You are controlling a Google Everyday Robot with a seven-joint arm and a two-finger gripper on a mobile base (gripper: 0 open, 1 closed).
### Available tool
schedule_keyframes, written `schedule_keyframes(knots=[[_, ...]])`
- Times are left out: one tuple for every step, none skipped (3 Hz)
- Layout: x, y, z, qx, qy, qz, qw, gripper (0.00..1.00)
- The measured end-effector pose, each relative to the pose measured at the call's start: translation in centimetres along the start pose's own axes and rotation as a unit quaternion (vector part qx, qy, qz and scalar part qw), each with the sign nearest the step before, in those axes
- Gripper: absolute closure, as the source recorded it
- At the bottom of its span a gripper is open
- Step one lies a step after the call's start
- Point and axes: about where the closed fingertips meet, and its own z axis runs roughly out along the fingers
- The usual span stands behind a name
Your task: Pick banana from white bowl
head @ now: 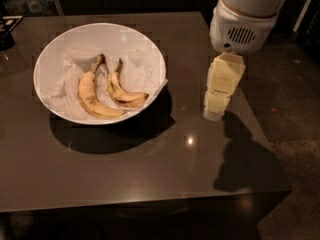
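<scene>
On the dark desk (pixel 150 179), left of centre, sits the bowl (pixel 100 31), lined with crumpled paper (pixel 70 66), and two bananas lie in it side by side. Ours is the banana (pixel 122 93) on the right, the slimmer one with a straight dark stem pointing away from us and a browned tip toward the bowl's right rim. The plump banana (pixel 92 99) lies just beside it on the left, apart at the stems and closer together lower down.

We judge our banana light, ripe and soft under the skin, so a hard pinch would bruise it. Its curve may also let it roll on the loose paper. We would take hold across the middle of its body, where it is thickest and clear of its neighbour, not at the thin stem.

Over the desk's right part hangs the arm (pixel 242 19), well apart from the bowl. Below its white housing the claw (pixel 214 111) points straight down, well above the desk. We cannot tell whether the claw is open or closed, and we see nothing in it
</scene>
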Motion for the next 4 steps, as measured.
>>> schedule_keyframes(knots=[[-0.8, -0.2, -0.2, 0.008, -0.009, -0.005, 0.9999, 0.0], [-7.4, -1.1, -1.7, 0.027, -0.031, -0.016, 0.999, 0.0], [-8.4, -1.2, -2.1, 0.035, -0.042, -0.02, 0.9983, 0.0], [-9.2, -1.2, -1.9, 0.064, -0.05, -0.002, 0.9967, 0.0]])
